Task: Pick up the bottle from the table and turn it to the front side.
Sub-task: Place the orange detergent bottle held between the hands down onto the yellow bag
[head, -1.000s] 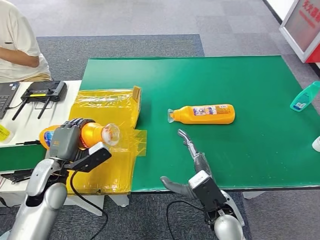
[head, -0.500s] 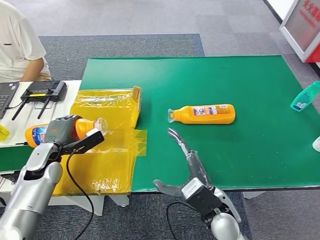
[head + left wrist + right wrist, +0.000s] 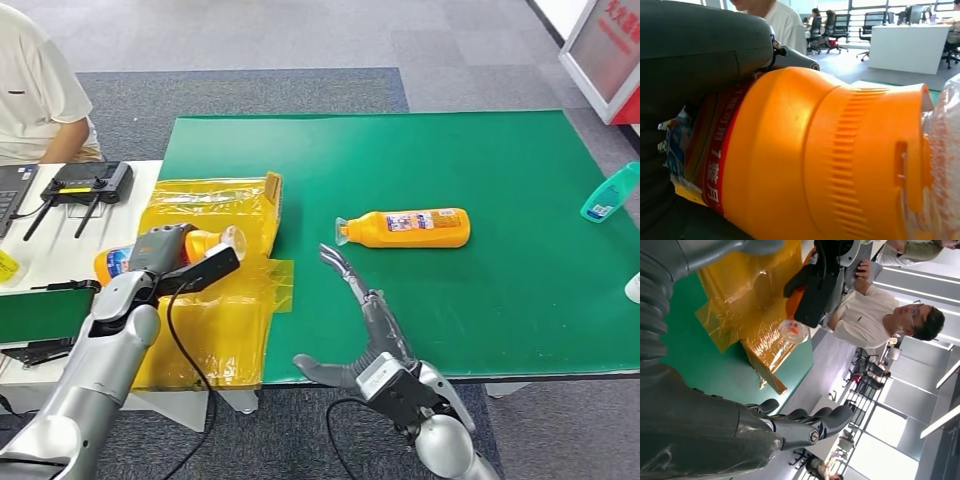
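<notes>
My left hand (image 3: 160, 250) grips an orange bottle (image 3: 198, 243) lying sideways above the yellow film. Its clear cap (image 3: 231, 240) points right and its blue label (image 3: 115, 262) sticks out on the left. In the left wrist view the bottle (image 3: 810, 160) sits close under the hand (image 3: 696, 55), with the clear cap (image 3: 946, 165) at the edge. A second orange bottle (image 3: 407, 228) lies on its side on the green table (image 3: 468, 150), cap to the left. My right hand (image 3: 367, 322) is open near the table's front edge, its fingers (image 3: 806, 427) stretched out short of that bottle.
Crumpled yellow film (image 3: 219, 290) covers the table's left end. A teal bottle (image 3: 610, 193) and a white object (image 3: 634, 288) lie at the right edge. A white side table holds a black router (image 3: 89, 183) and a laptop (image 3: 10, 192). A person (image 3: 38, 90) sits behind it.
My left hand swung the held bottle left, then back right and a little farther from me. My right hand reached forward and left, fingertips closer to the lying bottle's cap.
</notes>
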You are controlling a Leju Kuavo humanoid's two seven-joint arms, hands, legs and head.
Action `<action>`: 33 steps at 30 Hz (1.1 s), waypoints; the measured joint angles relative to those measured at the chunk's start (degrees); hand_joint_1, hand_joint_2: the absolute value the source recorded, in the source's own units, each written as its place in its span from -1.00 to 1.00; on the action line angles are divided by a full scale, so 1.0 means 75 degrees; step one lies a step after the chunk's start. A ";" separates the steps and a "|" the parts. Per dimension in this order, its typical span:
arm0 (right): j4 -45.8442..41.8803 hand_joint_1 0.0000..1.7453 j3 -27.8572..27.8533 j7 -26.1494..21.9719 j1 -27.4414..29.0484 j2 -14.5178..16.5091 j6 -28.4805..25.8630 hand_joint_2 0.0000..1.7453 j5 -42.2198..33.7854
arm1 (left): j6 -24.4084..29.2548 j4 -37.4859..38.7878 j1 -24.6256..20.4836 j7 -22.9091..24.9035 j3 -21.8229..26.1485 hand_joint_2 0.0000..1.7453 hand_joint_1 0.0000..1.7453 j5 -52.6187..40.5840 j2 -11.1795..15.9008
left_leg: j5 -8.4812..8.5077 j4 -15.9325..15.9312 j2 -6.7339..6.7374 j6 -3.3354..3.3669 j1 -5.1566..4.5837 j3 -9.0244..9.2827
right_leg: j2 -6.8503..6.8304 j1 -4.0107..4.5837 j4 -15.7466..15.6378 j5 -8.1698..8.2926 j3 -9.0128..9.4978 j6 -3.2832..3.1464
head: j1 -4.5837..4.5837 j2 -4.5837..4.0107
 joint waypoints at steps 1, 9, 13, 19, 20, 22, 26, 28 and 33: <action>0.0000 -1.00 0.0001 -0.0003 0.0001 -0.0004 -0.0001 1.00 -0.0027 | 0.0008 0.0052 -0.0037 -0.0023 -0.0018 1.00 1.00 -0.0015 -0.0078 | 0.0000 0.0000 0.0000 0.0000 0.0000 -0.0001 | 0.0000 -0.0001 0.0000 0.0000 0.0000 0.0000 | 0.0000 0.0000; -0.0006 -1.00 -0.0001 -0.0048 -0.0011 -0.0023 0.0000 1.00 -0.0135 | 0.0019 0.0225 -0.0118 -0.0095 -0.0341 1.00 1.00 -0.0208 -0.0571 | -0.0003 0.0000 0.0000 0.0002 -0.0001 -0.0002 | 0.0000 -0.0001 0.0000 0.0000 -0.0002 0.0001 | 0.0001 0.0000; -0.0006 -1.00 -0.0001 -0.0062 -0.0029 -0.0024 0.0026 1.00 -0.0141 | -0.0001 0.0348 -0.0163 -0.0064 -0.0546 1.00 1.00 -0.0402 -0.0699 | -0.0001 0.0000 0.0000 0.0001 0.0000 -0.0002 | 0.0000 0.0000 0.0000 0.0000 -0.0002 0.0000 | -0.0001 0.0000; -0.0006 -1.00 -0.0001 -0.0070 -0.0063 -0.0024 0.0059 1.00 -0.0161 | 0.0254 0.0822 -0.0166 -0.0153 -0.0970 1.00 1.00 -0.0516 -0.1015 | -0.0003 0.0000 0.0000 0.0003 -0.0001 -0.0004 | 0.0000 -0.0005 0.0000 0.0001 -0.0001 0.0004 | 0.0001 0.0000; -0.0006 -1.00 -0.0001 -0.0071 -0.0062 -0.0024 0.0060 1.00 -0.0163 | 0.0307 0.0908 -0.0155 -0.0184 -0.1040 1.00 1.00 -0.0519 -0.1072 | -0.0003 0.0000 0.0000 0.0004 -0.0001 -0.0005 | 0.0000 -0.0006 -0.0001 0.0001 -0.0001 0.0005 | 0.0001 0.0000; -0.0006 -1.00 -0.0001 -0.0071 -0.0058 -0.0024 0.0064 1.00 -0.0165 | 0.0387 0.1052 -0.0116 -0.0233 -0.1155 1.00 0.87 -0.0481 -0.1181 | -0.0004 0.0000 0.0000 0.0004 -0.0002 -0.0006 | 0.0000 -0.0007 -0.0001 0.0001 -0.0002 0.0006 | 0.0001 0.0000; -0.0007 -1.00 -0.0007 -0.0071 -0.0047 -0.0024 0.0069 1.00 -0.0165 | 0.0470 0.1300 -0.0078 -0.0267 -0.1305 1.00 -0.63 -0.0356 -0.1371 | -0.0004 0.0000 0.0000 0.0005 -0.0002 -0.0006 | 0.0000 -0.0007 -0.0001 0.0001 -0.0003 0.0006 | 0.0001 0.0000; -0.0014 -1.00 -0.0014 -0.0071 -0.0033 -0.0024 0.0071 1.00 -0.0165 | 0.0482 0.1421 -0.0079 -0.0263 -0.1357 1.00 -1.00 -0.0352 -0.1435 | -0.0004 0.0000 0.0000 0.0005 -0.0002 -0.0006 | 0.0000 -0.0006 -0.0001 0.0001 -0.0003 0.0006 | 0.0001 0.0000; -0.0049 -1.00 -0.0068 -0.0071 0.0023 -0.0027 0.0065 1.00 -0.0165 | 0.0529 0.1724 -0.0056 -0.0206 -0.1459 1.00 -1.00 -0.0311 -0.1510 | -0.0003 0.0000 0.0000 0.0004 -0.0001 -0.0005 | 0.0001 -0.0006 -0.0001 0.0001 -0.0003 0.0005 | 0.0001 0.0000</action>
